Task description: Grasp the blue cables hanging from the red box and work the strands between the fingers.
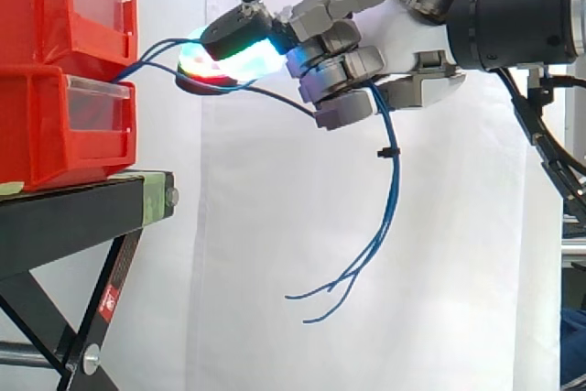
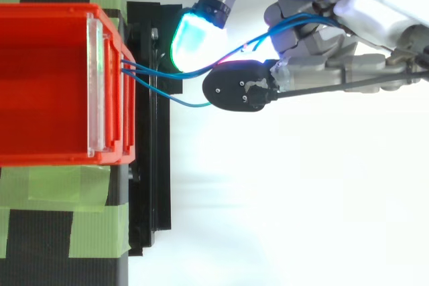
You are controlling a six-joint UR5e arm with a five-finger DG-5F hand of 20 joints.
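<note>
Between box (image 1: pixel 46 135) and hand (image 1: pixel 403 43): cables (image 1: pixel 395 185), clamped in curled fingers (image 1: pixel 343 69), loose ends dangling below palm. Roll strands gently across pads; keep slight slack toward box; avoid tugging them out; stay off bench (image 1: pixel 73 212).

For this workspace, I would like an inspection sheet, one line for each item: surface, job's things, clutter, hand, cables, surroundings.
Surface: black stand, green tape strips on its top.
Job's things: two red bins stacked on the stand; blue cables.
Clutter: nothing seen.
Hand: hand level with the bins, fingers curled round the blue cables, pads glowing.
Cables: blue strands run from the bins' front through the fingers; loose ends hang free below the hand.
Surroundings: white curtain behind.
</note>
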